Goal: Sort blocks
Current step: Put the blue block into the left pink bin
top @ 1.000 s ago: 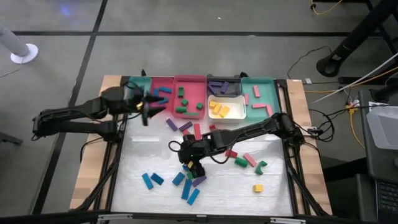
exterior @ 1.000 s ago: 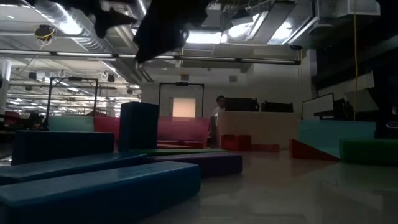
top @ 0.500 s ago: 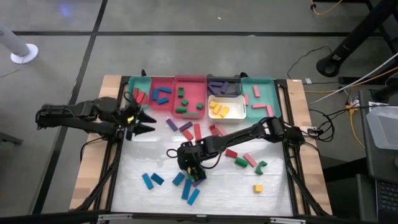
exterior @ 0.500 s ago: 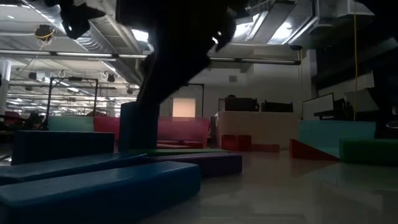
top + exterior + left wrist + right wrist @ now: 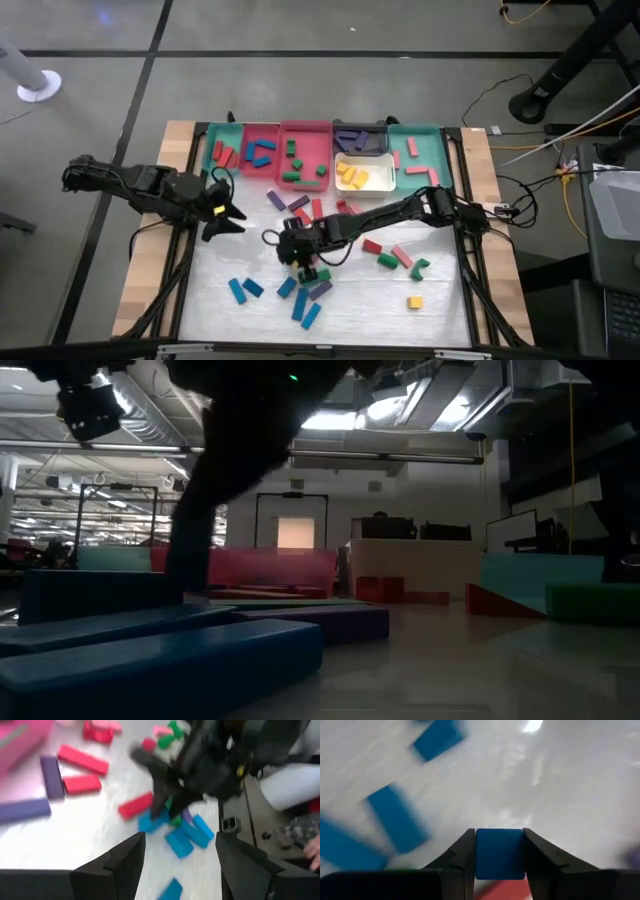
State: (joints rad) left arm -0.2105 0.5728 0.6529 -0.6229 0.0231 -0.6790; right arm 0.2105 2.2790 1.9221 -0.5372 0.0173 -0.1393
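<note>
Loose blocks lie on the white table top: blue ones (image 5: pixel 245 289) near the front, red (image 5: pixel 316 210), purple (image 5: pixel 298 203), green (image 5: pixel 386 261) and one yellow (image 5: pixel 414 301). My right gripper (image 5: pixel 298 262) reaches in from the right over the middle cluster and is shut on a blue block (image 5: pixel 500 852). Left of that cluster, my left gripper (image 5: pixel 233 212) hangs open and empty, its fingers pointing at my right gripper (image 5: pixel 167 795). My right gripper pinches the blue block between its two fingers, one pad on each of two opposite sides (image 5: pixel 479 854). The fingers (image 5: pixel 161 802) come down from above at a slant. Whether the block is clear of the table I cannot tell.
A row of trays stands along the far edge: teal (image 5: pixel 225 135), red with blue blocks (image 5: pixel 262 130), pink with green blocks (image 5: pixel 305 127), black (image 5: pixel 360 128), white with yellow blocks (image 5: pixel 385 180), and teal with pink blocks (image 5: pixel 430 135). Bare table shows at the near right.
My right gripper has shut on the blue block in the middle cluster and shifted a little toward the far edge. My left gripper has drawn back from the far trays toward the near edge, staying open.
</note>
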